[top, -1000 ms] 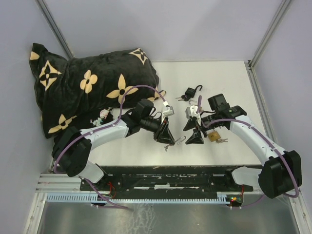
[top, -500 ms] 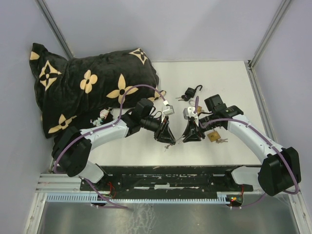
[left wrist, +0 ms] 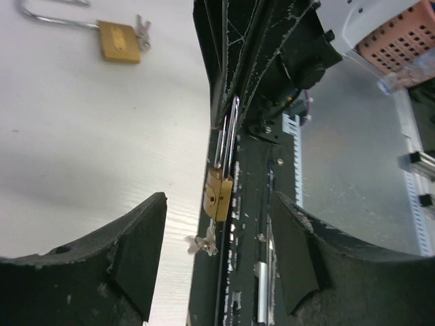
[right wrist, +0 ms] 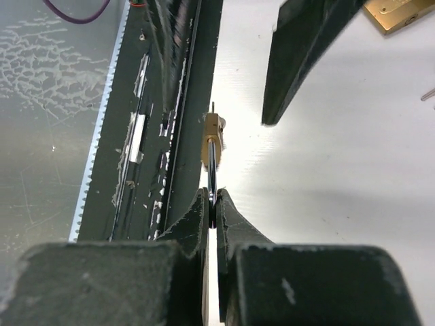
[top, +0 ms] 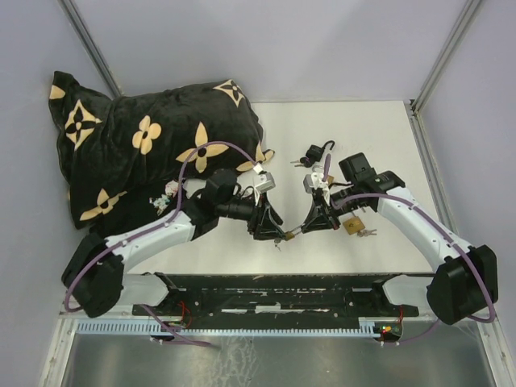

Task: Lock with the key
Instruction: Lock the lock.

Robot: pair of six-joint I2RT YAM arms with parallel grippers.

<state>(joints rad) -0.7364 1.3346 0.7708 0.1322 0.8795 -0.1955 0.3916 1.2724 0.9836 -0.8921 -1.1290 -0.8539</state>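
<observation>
A small brass padlock (left wrist: 219,193) hangs just above the table's near edge, with a key (left wrist: 202,243) sticking out of its underside. My right gripper (right wrist: 212,204) is shut on the padlock's steel shackle (right wrist: 211,159), and the brass body (right wrist: 213,139) shows just beyond the fingertips. My left gripper (left wrist: 219,204) is open, its two black fingers (left wrist: 139,251) apart on either side of the padlock and touching neither lock nor key. From above, the padlock (top: 288,235) sits between the left gripper (top: 272,230) and the right gripper (top: 305,228).
A second brass padlock (top: 352,226) with keys lies right of the right gripper. A black padlock (top: 316,153) with an open shackle lies further back. A black flowered cushion (top: 145,145) fills the back left. The black base rail (top: 282,294) runs just in front of the hanging padlock.
My right gripper has moved in and shut on the padlock's shackle. My left gripper has opened, let go and risen a little.
</observation>
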